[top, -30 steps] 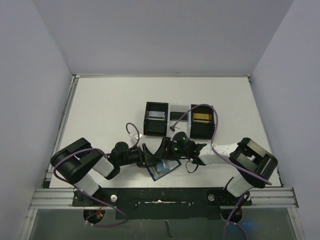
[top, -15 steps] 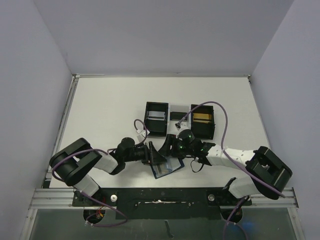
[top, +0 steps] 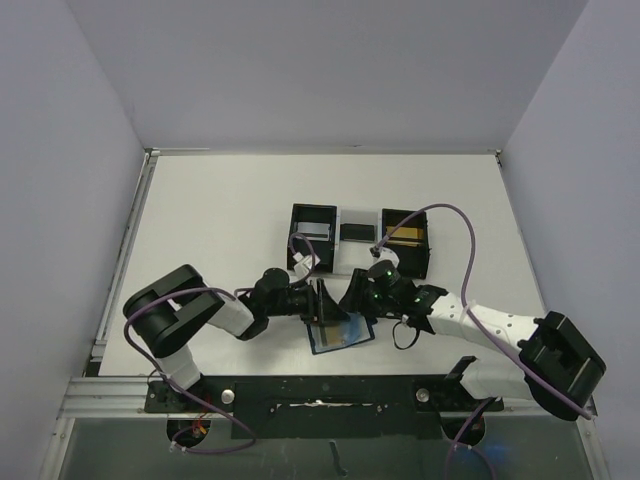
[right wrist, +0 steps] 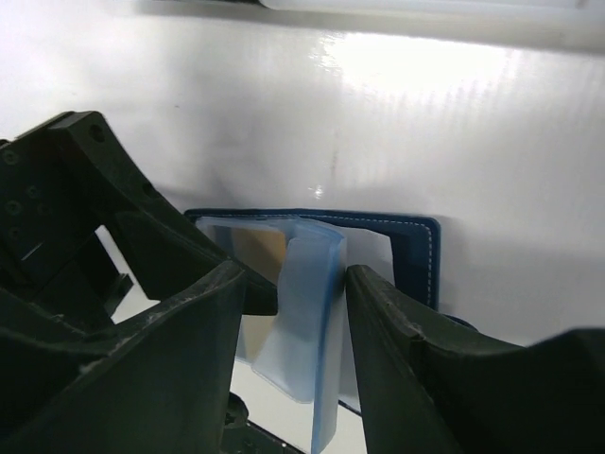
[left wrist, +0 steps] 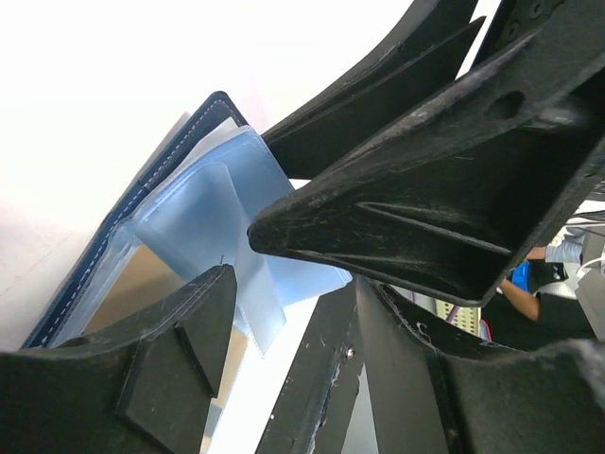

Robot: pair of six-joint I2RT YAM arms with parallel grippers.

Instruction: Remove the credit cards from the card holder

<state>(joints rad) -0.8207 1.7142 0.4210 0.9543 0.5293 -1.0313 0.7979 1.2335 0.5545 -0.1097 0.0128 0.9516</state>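
We've got left gripper and right gripper straddling clear sleeves of the card holder, probably fanning toward the gold card inside; can't tell if either pinches.

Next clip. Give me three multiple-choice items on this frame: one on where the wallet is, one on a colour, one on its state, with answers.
1. Where is the wallet? A in a black box; B on the table between the two tools; C on the white tray.
2. What colour is the card in the black box nearer the right arm? A gold; B red; C green.
3. The wallet is: A snapped shut; B open, plastic sleeves lifted; C rolled up.
Answers: B, it lies between the left tool and the right tool; A, gold shows inside the box; B, both wrist views show sleeves raised off the open cover.
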